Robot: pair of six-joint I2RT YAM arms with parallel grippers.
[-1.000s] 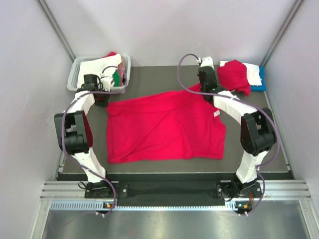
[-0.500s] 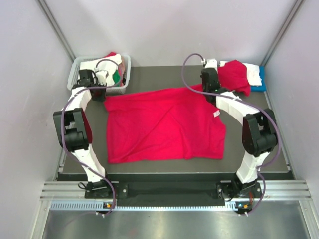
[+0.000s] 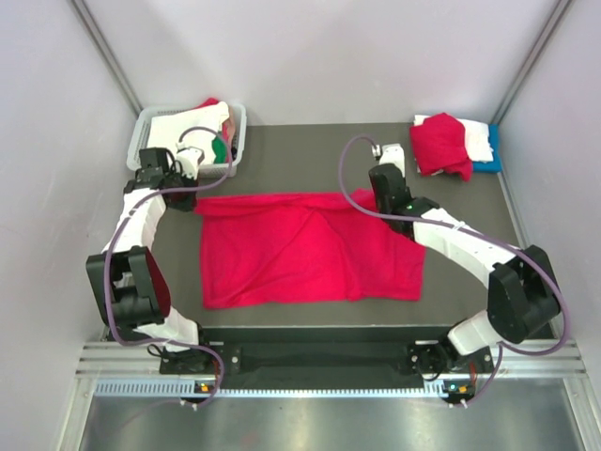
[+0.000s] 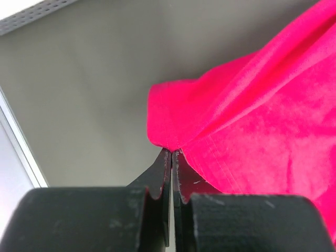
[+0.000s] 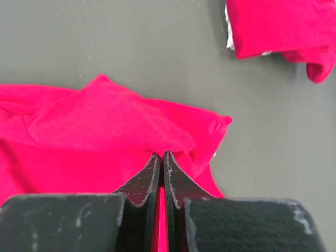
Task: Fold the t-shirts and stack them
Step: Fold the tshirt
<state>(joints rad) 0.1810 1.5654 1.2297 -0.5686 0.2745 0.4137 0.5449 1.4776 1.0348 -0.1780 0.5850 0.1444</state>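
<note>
Item one, red t-shirt [image 3: 310, 249]: I see it spread across the dark mat [image 3: 291, 155], front down or up I cannot tell. Its far edge is rumpled between my two arms.

Item two, left gripper [image 4: 171, 152]: at the shirt's far left corner. The fingers are pressed together with the hem pinched at their tips.

Item three, right gripper [image 5: 161, 155]: at the shirt's far right part. The fingers are closed on a fold of the red cloth, which bunches up just beyond the tips.

Item four, stack [image 3: 455, 148]: beyond the shirt's far right corner and apart from it. A folded red top [image 3: 439, 141] lies on a white one [image 3: 481, 139] and a blue one [image 3: 488, 165].

Item five, plastic tub [image 3: 139, 132]: beyond the shirt's far left corner, just behind my left gripper. It holds a heap of white, red and green cloth.
</note>
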